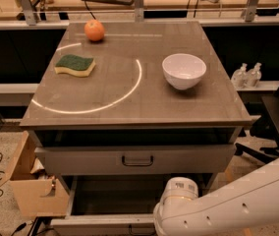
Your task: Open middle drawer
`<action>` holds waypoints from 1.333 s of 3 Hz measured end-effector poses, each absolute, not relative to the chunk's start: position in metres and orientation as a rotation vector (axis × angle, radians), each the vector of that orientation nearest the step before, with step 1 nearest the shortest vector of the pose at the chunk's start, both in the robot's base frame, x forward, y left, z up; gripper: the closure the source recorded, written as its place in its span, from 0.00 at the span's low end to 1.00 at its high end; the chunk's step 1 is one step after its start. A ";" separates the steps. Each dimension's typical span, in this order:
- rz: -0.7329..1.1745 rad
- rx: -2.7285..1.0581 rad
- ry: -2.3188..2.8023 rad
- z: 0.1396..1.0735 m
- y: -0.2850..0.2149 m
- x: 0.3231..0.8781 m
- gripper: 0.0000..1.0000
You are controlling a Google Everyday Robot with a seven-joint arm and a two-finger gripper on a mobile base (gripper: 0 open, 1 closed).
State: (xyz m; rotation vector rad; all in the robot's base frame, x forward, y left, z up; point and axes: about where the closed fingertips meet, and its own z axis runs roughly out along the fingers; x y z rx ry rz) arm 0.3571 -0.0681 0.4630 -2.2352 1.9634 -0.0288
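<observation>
The counter (129, 102) fills the middle of the view, and its few things sit well back from the front edge, clear of drawer work below. The robot arm (237, 205) reaches in from 4 o'clock and ends low at 6 o'clock, a sensible place for pulling a handle. The claw is out of sight past the bottom edge there, shut, but I cannot tell whether it is pinching anything thin.

The middle drawer (100, 223), at 6 o'clock under the arm's end, I take to be the one already drawn far out. Its dark inside shows nothing that I can make out. Above it the upper drawer (80, 160), with the taller front, stands only slightly forward, with just a dark strip of its inside showing.

A cardboard box (31, 195) at 8 o'clock leans open beside the drawers, its contents unclear.

On top, the white bowl (184, 71) at 2 o'clock sits upright, and its inside is visible from this angle. The sponge (74, 65) lies at 10 o'clock, and the orange (94, 30) at 11.
</observation>
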 end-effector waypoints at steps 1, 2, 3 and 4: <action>-0.064 -2.269 1.964 0.490 -0.081 0.365 1.00; -0.179 -2.165 2.068 0.558 -0.115 0.398 1.00; -0.185 -2.113 2.124 0.605 -0.144 0.412 1.00; -0.145 -2.168 2.059 0.609 -0.162 0.417 1.00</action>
